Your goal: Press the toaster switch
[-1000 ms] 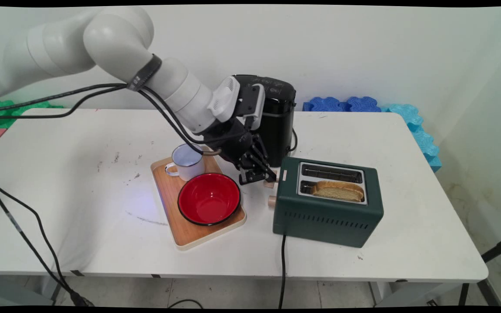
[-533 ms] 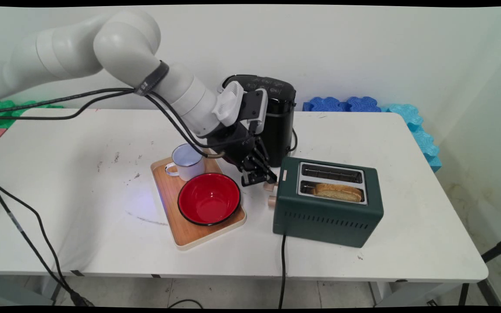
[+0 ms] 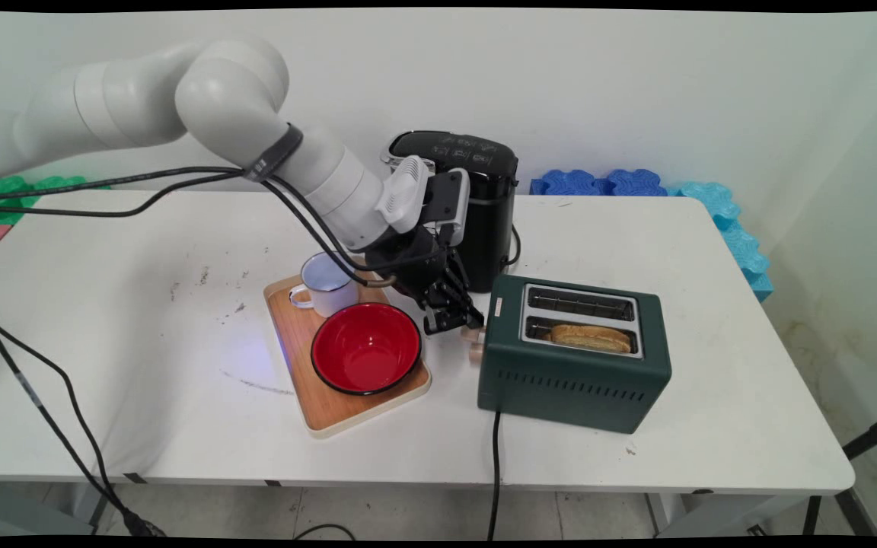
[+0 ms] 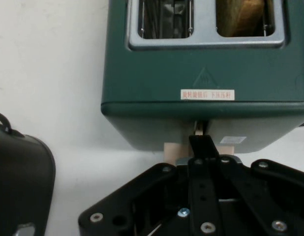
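A dark green two-slot toaster (image 3: 574, 373) stands right of centre on the white table (image 3: 141, 251). A slice of toast (image 3: 589, 337) sits low in its near slot; the far slot is empty. My gripper (image 3: 459, 323) is shut, its fingertips pressing down on the toaster's wooden lever (image 3: 473, 332) at the left end, just above a round wooden knob (image 3: 476, 352). In the hand view the gripper (image 4: 201, 140) rests on the pale lever (image 4: 174, 150) below the toaster (image 4: 206, 69), and the toast (image 4: 243, 17) shows in the right slot.
A wooden tray (image 3: 317, 396) left of the gripper carries a red bowl (image 3: 366, 348) and a white mug (image 3: 328, 283). A black coffee machine (image 3: 484, 205) stands just behind the hand. Blue foam blocks (image 3: 636, 183) line the wall. The toaster's cord (image 3: 495, 472) hangs over the front edge.
My gripper has moved down with the lever under it. The toast has sunk lower into its slot.
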